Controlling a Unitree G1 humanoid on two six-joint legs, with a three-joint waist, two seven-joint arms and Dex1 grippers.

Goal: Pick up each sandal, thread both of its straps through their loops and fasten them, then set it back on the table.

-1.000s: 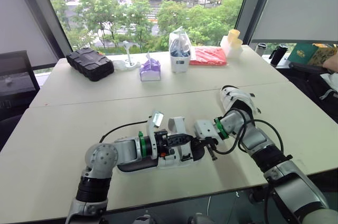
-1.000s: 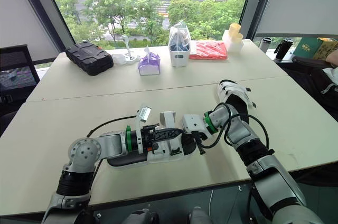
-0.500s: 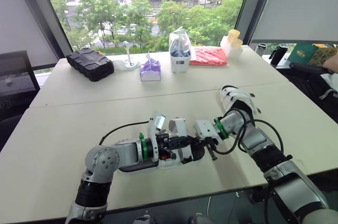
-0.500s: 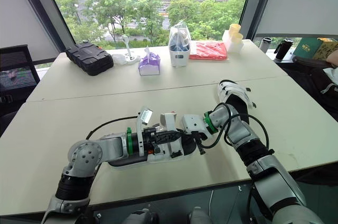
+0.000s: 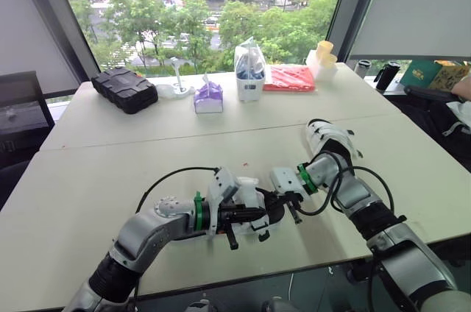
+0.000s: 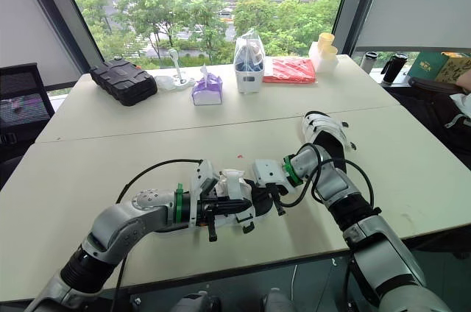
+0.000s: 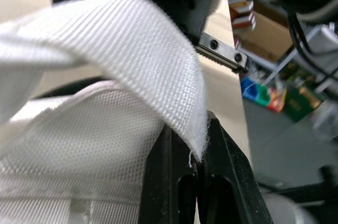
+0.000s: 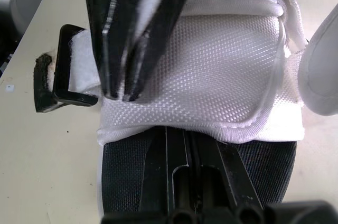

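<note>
Left wrist view: the left gripper is clamped on a white webbing strap. Its two black fingers meet, with the strap edge pinched between their tips. From that pinch point the strap arches away over the white mesh upper, which lies against the fingers.

Right wrist view: the right gripper has its fingers drawn narrow, almost together. The tips sit at the edge of the mesh upper of the sandal, over the black footbed. Whether they pinch that edge cannot be told. The left gripper's fingers cross directly ahead of the right gripper and touch the upper. A black rectangular loop stands just beside the left gripper's fingertips, at the side of the sandal.

Left eye view:
1. The sandal lies on the tabletop between the two grippers. The left gripper is at one side of it and the right gripper at the opposite end. The grippers are near each other.
2. A second sandal lies on the tabletop behind the right gripper, just beside the right forearm and well apart from the left gripper.
3. A black case, a purple tissue box and a red package stand far beyond both grippers, near the window.
</note>
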